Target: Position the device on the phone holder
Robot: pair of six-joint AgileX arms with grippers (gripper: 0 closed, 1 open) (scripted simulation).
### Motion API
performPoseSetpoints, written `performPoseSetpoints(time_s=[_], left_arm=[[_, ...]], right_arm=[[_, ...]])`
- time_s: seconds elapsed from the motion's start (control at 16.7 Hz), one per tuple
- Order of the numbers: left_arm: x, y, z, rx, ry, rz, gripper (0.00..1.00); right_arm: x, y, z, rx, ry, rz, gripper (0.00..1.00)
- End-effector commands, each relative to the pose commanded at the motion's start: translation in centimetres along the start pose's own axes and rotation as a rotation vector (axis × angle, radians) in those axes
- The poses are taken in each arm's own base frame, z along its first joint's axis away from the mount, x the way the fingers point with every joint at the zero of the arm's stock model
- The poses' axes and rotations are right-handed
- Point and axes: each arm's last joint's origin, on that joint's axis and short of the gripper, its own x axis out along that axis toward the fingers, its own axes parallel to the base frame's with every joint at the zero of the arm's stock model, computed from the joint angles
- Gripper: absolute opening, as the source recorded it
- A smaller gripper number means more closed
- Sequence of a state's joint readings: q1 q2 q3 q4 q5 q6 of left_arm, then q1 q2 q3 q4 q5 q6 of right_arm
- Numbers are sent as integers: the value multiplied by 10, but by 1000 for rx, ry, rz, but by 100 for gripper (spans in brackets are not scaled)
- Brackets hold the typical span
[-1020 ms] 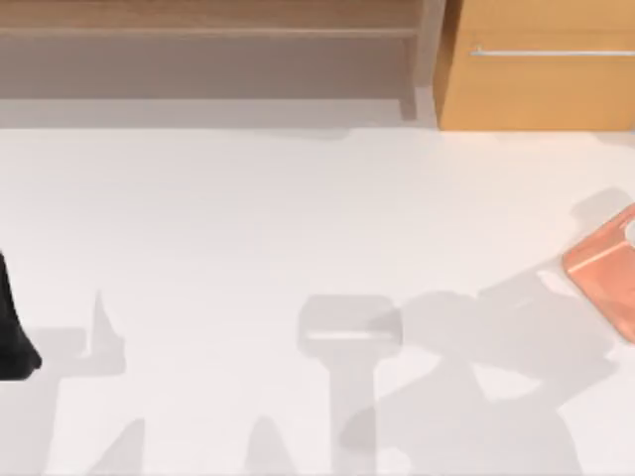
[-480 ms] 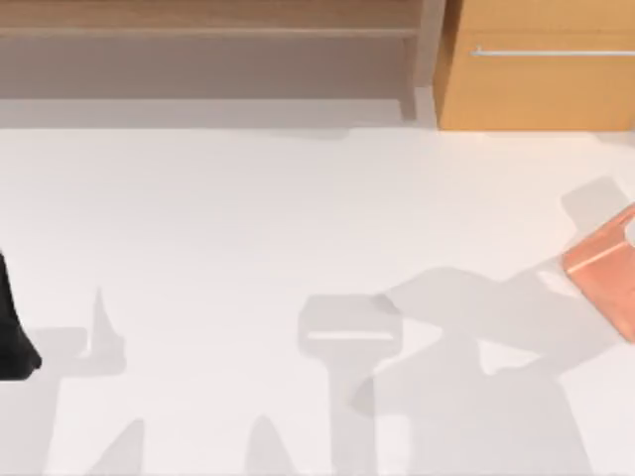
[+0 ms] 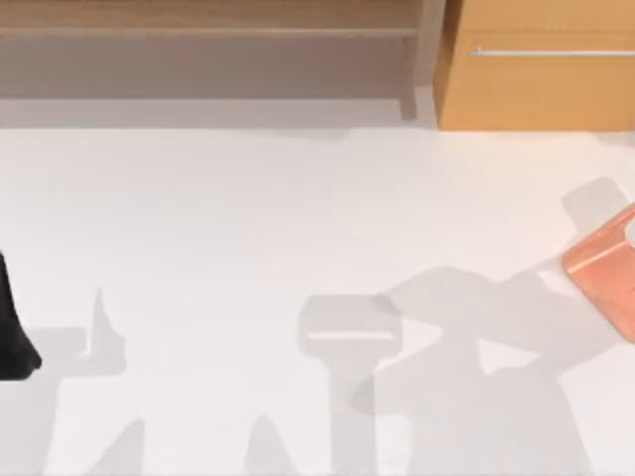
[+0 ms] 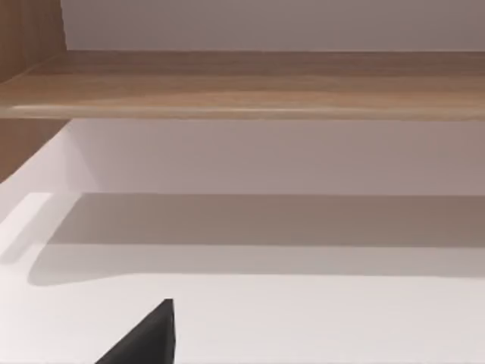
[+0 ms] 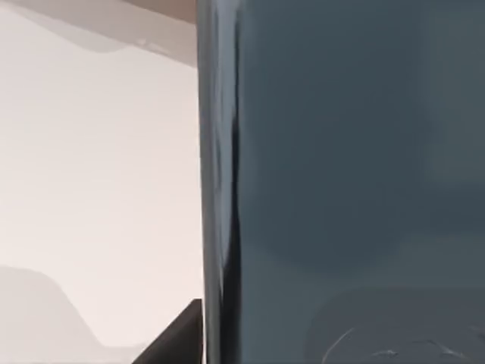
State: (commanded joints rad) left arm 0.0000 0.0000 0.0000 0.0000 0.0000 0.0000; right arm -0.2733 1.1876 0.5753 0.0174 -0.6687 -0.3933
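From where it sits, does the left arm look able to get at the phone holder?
Probably not: the left arm sits at the table's far left edge, the phone holder at the far right edge, with the whole table between.

A white table (image 3: 248, 218) is taking up most of the top view, its surface plain and matte. Soft grey shadows (image 3: 437, 367) are lying across the near part of the table, from the centre toward the right, with smaller pointed shadows falling near the left side. Along the far edge of the table, a wooden shelf unit (image 3: 198, 20) is standing at the left and centre, its light brown board (image 4: 250, 83) running level above a pale recess. To its right, a wooden cabinet (image 3: 536, 89) in a warmer orange-brown is standing beside it, and a thin metal handle (image 3: 551, 52) is running horizontally across its front.
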Motion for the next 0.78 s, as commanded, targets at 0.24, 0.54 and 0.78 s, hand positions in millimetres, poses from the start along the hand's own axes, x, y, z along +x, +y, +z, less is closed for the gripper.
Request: performPoseSetpoints(time_s=[0.24, 0.54, 0.78], left_arm=[[0, 0, 0, 0, 0, 0, 100], [0, 0, 0, 0, 0, 0, 100], [0, 0, 0, 0, 0, 0, 100]], right_arm=[[0, 0, 0, 0, 0, 0, 75], [0, 0, 0, 0, 0, 0, 100], [0, 0, 0, 0, 0, 0, 100]])
